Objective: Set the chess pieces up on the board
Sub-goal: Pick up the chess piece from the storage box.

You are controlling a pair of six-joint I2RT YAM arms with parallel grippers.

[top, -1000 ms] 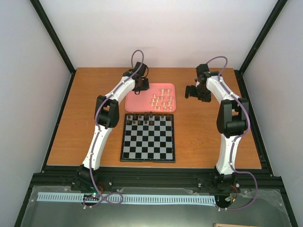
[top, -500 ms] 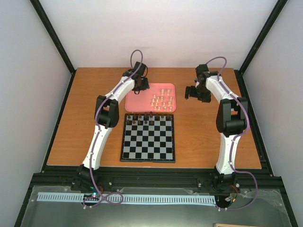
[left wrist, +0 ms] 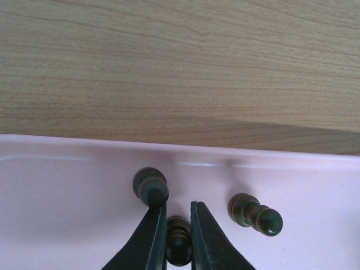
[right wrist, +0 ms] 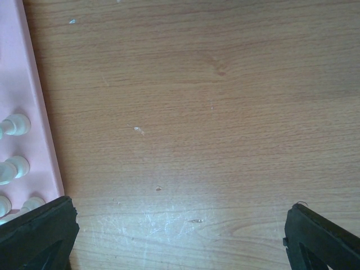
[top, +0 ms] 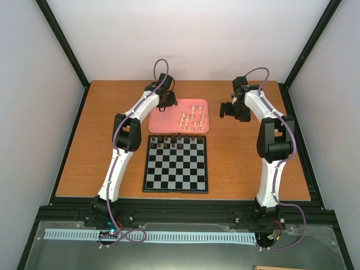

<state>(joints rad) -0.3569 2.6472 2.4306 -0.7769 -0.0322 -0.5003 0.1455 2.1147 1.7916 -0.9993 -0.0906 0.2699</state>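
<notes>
**While the left hand (left wrist: 178,205) grips, neighbours crowd it**

Clenched on a dark piece (left wrist: 179,247) in the pink tray (left wrist: 56,185), it has a second piece (left wrist: 151,187) touching its finger at 11 o'clock and a third piece (left wrist: 256,214) at 2 o'clock. The right hand (right wrist: 180,211) gapes over the worktop (right wrist: 197,101); the board (top: 175,166) lies at the tray's 6 o'clock.

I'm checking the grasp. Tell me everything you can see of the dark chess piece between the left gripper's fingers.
The dark brown, glossy turned chess piece has a rounded top with a ring below; wood or plastic, unclear. It sits in the pink plastic tray near its far wall. The left gripper's black fingers press both its sides; its lower part is hidden.
</notes>
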